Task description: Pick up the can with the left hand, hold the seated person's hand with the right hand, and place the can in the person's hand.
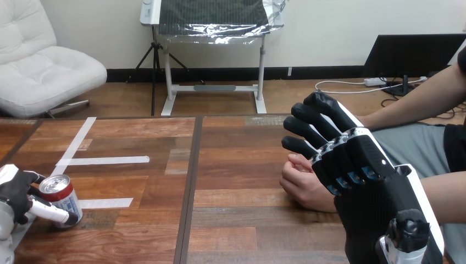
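- The can (60, 197) stands at the near left edge of the wooden table (231, 165), top up and leaning slightly, just below the white tape strips (104, 160).
- The left hand (15, 193) comes in low from the view's left edge, its palm against the can's left side.
- One black-and-white finger (50, 212) lies across the lower front of the can, and another digit reaches toward its rim from behind, so the left hand is wrapped around the can.
- The can's base looks to be on the table.
- The right arm rises from the bottom right corner, with the right hand (351, 162) raised and its mostly black side toward the camera.
- The right hand's fingers (310, 129) reach forward and to the left, only slightly bent and spread apart, grasping nothing.
- The person's hand (301, 184) rests on the table right of the centre seam, loosely curled, its forearm running off to the right.
- The right hand sits over and partly in front of the person's hand; contact between them cannot be made out.
- The can and the person's hand are well apart.
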`<action>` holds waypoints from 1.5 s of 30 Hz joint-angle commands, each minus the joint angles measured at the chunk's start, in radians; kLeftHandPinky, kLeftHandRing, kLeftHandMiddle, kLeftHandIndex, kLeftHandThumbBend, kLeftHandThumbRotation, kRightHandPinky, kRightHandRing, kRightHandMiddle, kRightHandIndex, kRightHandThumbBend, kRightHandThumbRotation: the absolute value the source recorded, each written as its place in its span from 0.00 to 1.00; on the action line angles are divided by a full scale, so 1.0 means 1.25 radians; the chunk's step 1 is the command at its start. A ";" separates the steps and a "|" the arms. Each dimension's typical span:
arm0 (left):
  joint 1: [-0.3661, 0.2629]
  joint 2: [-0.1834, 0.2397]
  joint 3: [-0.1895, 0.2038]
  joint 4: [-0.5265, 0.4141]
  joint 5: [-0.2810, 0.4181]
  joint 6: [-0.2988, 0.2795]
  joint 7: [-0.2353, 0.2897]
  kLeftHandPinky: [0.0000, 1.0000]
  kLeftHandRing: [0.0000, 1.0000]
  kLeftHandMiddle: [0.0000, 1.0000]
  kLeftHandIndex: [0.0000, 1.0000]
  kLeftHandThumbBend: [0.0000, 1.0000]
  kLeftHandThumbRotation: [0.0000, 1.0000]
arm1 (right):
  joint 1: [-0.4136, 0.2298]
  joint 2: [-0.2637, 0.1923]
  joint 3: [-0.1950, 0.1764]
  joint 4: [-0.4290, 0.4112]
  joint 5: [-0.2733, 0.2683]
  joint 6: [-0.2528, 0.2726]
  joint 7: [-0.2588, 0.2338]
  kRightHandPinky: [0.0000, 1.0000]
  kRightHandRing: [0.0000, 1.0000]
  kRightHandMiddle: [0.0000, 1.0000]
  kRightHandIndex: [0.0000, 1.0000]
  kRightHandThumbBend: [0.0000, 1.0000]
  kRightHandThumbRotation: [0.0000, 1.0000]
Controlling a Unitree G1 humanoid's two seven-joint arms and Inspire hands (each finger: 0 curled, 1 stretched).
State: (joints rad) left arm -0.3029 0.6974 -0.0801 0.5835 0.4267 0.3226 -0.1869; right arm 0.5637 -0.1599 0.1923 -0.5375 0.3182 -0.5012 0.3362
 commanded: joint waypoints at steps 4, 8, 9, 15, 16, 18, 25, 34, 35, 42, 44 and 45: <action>-0.040 0.008 -0.006 -0.008 0.012 -0.022 0.022 0.56 0.65 0.71 0.74 0.80 0.00 | -0.028 0.005 -0.007 -0.025 0.009 -0.020 0.004 0.84 0.87 0.88 0.88 0.98 0.86; -0.042 0.009 -0.007 -0.004 0.013 -0.024 0.019 0.56 0.65 0.71 0.74 0.80 0.00 | -0.027 0.005 -0.007 -0.026 0.008 -0.019 0.004 0.84 0.87 0.88 0.88 0.98 0.86; -0.042 0.009 -0.008 -0.003 0.014 -0.025 0.019 0.57 0.66 0.72 0.74 0.80 0.00 | -0.027 0.004 -0.007 -0.027 0.008 -0.019 0.004 0.84 0.87 0.88 0.88 0.98 0.86; -0.046 0.009 -0.011 0.003 0.020 -0.026 0.019 0.58 0.67 0.72 0.74 0.80 0.00 | -0.025 0.004 -0.007 -0.031 0.008 -0.014 0.001 0.84 0.87 0.88 0.88 0.98 0.86; -0.046 0.008 -0.010 0.004 0.020 -0.026 0.020 0.58 0.67 0.72 0.74 0.80 0.00 | -0.025 0.004 -0.007 -0.031 0.008 -0.015 0.001 0.84 0.87 0.88 0.88 0.98 0.86; -0.047 0.006 -0.009 0.005 0.020 -0.023 0.021 0.58 0.67 0.72 0.74 0.80 0.00 | -0.026 0.005 -0.008 -0.030 0.006 -0.017 0.001 0.84 0.87 0.88 0.88 0.97 0.86; -0.047 0.004 -0.008 0.007 0.018 -0.025 0.025 0.59 0.67 0.72 0.74 0.80 0.00 | -0.026 0.004 -0.009 -0.031 0.007 -0.017 0.002 0.84 0.87 0.88 0.88 0.97 0.86; -0.049 0.002 -0.013 0.016 0.023 -0.031 0.034 0.58 0.66 0.72 0.74 0.79 0.00 | -0.024 0.001 -0.009 -0.037 0.012 -0.009 0.001 0.84 0.87 0.88 0.88 0.98 0.86; -0.049 0.001 -0.014 0.017 0.025 -0.031 0.036 0.58 0.66 0.72 0.73 0.79 0.00 | -0.024 0.002 -0.010 -0.037 0.011 -0.010 0.000 0.84 0.87 0.88 0.88 0.98 0.86; -0.049 -0.001 -0.017 0.024 0.028 -0.042 0.051 0.57 0.65 0.71 0.72 0.79 0.00 | -0.025 0.002 -0.011 -0.037 0.009 -0.010 0.000 0.84 0.87 0.88 0.88 0.98 0.86; -0.048 -0.002 -0.017 0.024 0.028 -0.044 0.056 0.57 0.64 0.71 0.71 0.78 0.00 | -0.024 0.002 -0.012 -0.038 0.008 -0.010 0.000 0.84 0.87 0.88 0.88 0.98 0.86; -0.048 -0.002 -0.018 0.023 0.028 -0.044 0.059 0.56 0.64 0.70 0.71 0.78 0.00 | -0.024 0.002 -0.012 -0.039 0.007 -0.009 -0.001 0.84 0.87 0.88 0.88 0.98 0.86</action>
State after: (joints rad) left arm -0.3030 0.6964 -0.0920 0.6154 0.4451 0.2917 -0.1465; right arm 0.5637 -0.1604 0.1849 -0.5393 0.3181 -0.5017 0.3361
